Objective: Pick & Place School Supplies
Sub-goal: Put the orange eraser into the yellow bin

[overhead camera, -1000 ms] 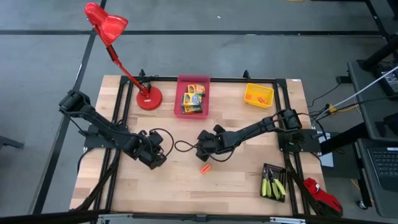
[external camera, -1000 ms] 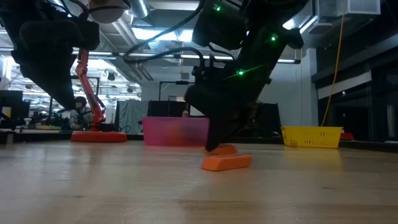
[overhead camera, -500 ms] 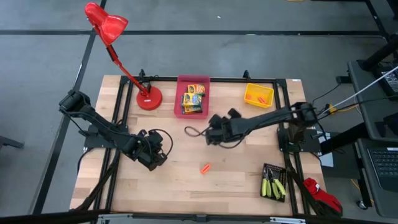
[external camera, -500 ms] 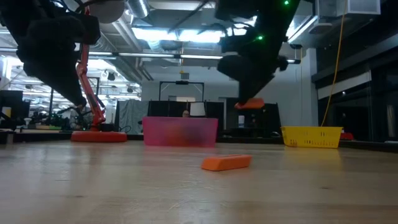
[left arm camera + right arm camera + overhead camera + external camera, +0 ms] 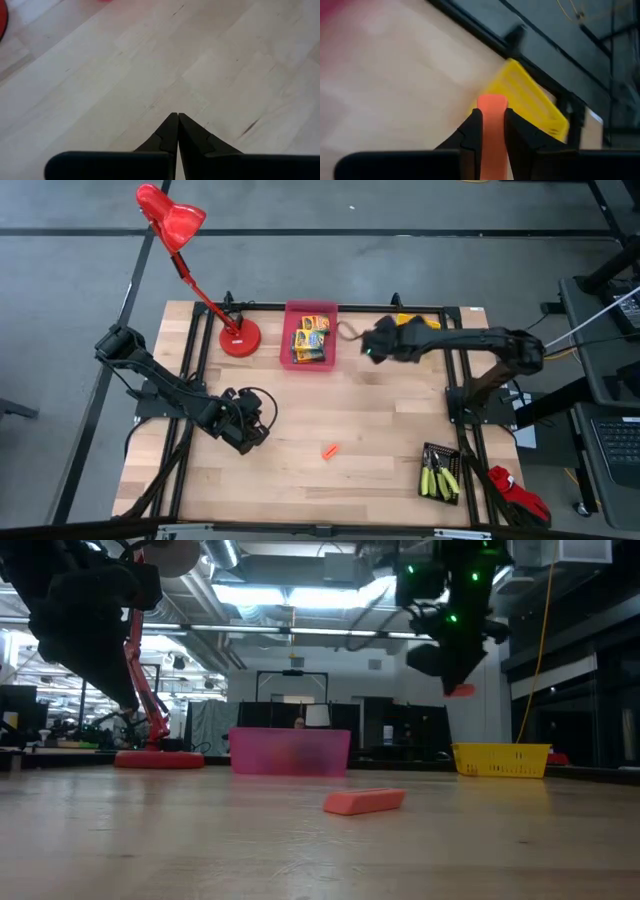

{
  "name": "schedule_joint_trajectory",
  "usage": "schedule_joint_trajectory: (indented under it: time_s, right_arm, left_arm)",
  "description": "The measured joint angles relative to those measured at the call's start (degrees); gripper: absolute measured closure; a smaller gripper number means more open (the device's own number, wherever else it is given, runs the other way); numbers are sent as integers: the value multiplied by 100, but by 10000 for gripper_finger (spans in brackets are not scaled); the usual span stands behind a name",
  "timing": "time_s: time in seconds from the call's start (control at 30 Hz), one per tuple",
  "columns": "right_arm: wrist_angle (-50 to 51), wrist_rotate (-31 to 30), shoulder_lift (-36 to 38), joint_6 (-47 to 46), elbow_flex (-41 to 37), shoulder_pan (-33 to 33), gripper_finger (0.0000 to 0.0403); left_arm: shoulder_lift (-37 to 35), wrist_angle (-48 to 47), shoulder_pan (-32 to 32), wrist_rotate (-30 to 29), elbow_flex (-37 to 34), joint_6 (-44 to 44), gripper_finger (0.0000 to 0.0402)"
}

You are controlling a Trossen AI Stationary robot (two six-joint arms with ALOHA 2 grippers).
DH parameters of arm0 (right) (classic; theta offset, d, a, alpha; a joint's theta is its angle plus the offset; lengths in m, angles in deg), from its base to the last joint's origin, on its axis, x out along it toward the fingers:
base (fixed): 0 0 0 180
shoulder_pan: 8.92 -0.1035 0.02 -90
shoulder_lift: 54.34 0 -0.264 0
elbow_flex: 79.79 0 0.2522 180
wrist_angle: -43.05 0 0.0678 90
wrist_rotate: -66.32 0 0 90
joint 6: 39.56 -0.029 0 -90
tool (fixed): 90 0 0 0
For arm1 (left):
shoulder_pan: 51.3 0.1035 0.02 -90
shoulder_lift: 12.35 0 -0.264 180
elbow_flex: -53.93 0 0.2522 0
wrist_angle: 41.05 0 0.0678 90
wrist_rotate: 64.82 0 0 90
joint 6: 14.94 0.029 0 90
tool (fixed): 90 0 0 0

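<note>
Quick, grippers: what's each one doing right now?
Left gripper: fingers shut, holding nothing, above bare table.
Right gripper: fingers shut on an orange piece, raised, with the yellow bin ahead.

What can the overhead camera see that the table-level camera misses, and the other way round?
Only the overhead view shows the crayon boxes inside the pink bin and the green-handled pliers in the black bin. Only the table-level view shows the orange piece held in the right end effector. Both show the loose orange piece on the table.
</note>
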Motion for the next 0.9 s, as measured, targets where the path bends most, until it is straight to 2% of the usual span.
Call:
schedule_joint_trajectory:
  time_s: [0.23, 0.4, 0.57, 0.73, 0.9]
  right_arm:
    - [-316, 246, 529, 376, -662, 1273, 339]
    - [-835, 446, 578, 1042, -721, 2031, 339]
    - [-1282, 941, 578, 1274, -721, 2763, 339]
    - [-1304, 1518, 494, 1283, -721, 3235, 339]
    - [-1254, 1536, 469, 1291, -721, 3285, 339]
  left_arm:
    - [0, 2, 0, 21, 0, -83, 398]
    - [0, 2, 7, 73, 0, -139, 394]
    - [0, -1, 7, 132, 0, -252, 399]
    - [0, -2, 7, 130, 0, -434, 395]
    - [0, -2, 7, 124, 0, -572, 393]
